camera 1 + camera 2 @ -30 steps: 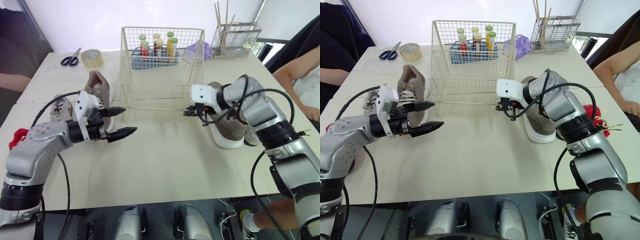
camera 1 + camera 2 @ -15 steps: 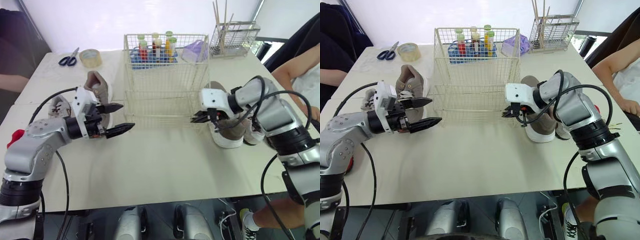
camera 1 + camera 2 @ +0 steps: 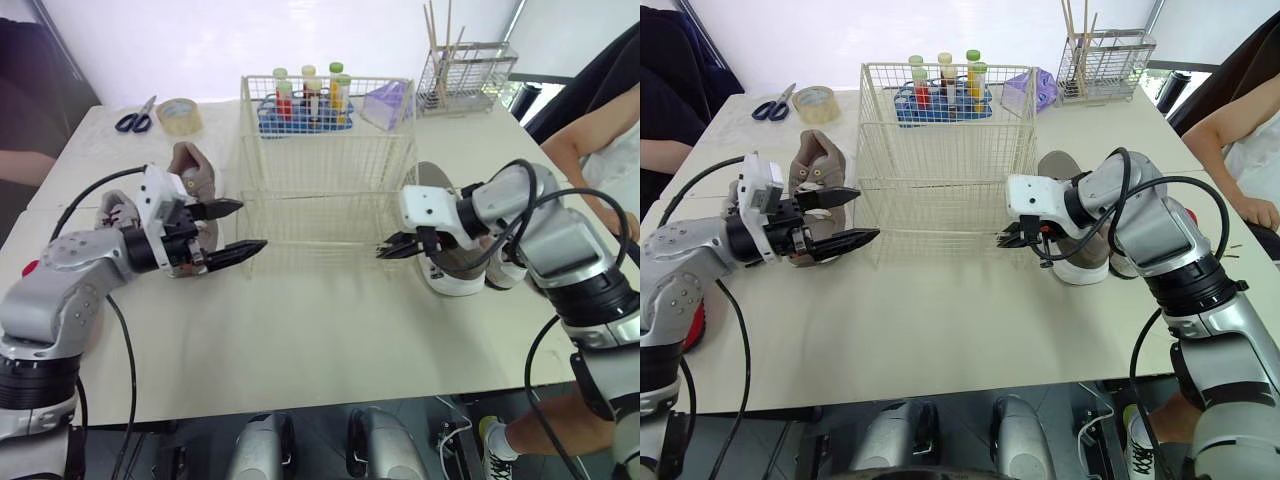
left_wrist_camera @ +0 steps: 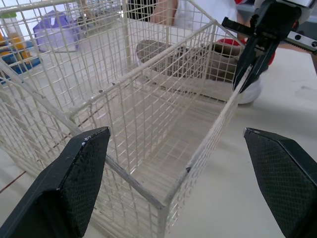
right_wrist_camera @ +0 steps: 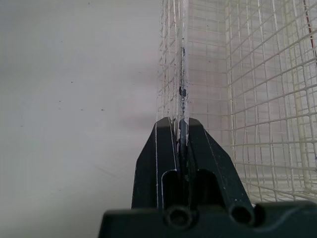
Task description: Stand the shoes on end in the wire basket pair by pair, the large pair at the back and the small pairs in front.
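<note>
The cream wire basket (image 3: pixel 325 160) stands mid-table, its open side facing me. My right gripper (image 3: pixel 385 250) is shut on the wire at the basket's near right upper corner; the right wrist view shows the fingers (image 5: pixel 161 148) pinching a wire edge (image 5: pixel 181 74). To the basket's left, my left gripper (image 3: pixel 250 225) hangs open, holding nothing. Behind it lie a taupe shoe (image 3: pixel 190 165) and a grey shoe (image 3: pixel 115 212). A large taupe shoe with a white sole (image 3: pixel 445 265) lies right of the basket, partly hidden by my right arm.
Behind the basket sit a blue tray of bottles (image 3: pixel 300 108), a purple object (image 3: pixel 385 100) and a wire holder with sticks (image 3: pixel 468 75). Scissors (image 3: pixel 133 118) and a tape roll (image 3: pixel 180 115) lie far left. A person's arm (image 3: pixel 590 130) rests at the right edge.
The basket's near right corner has come slightly toward me with my right gripper shut on it. My left gripper stays open beside the basket. The camera has shifted a little.
</note>
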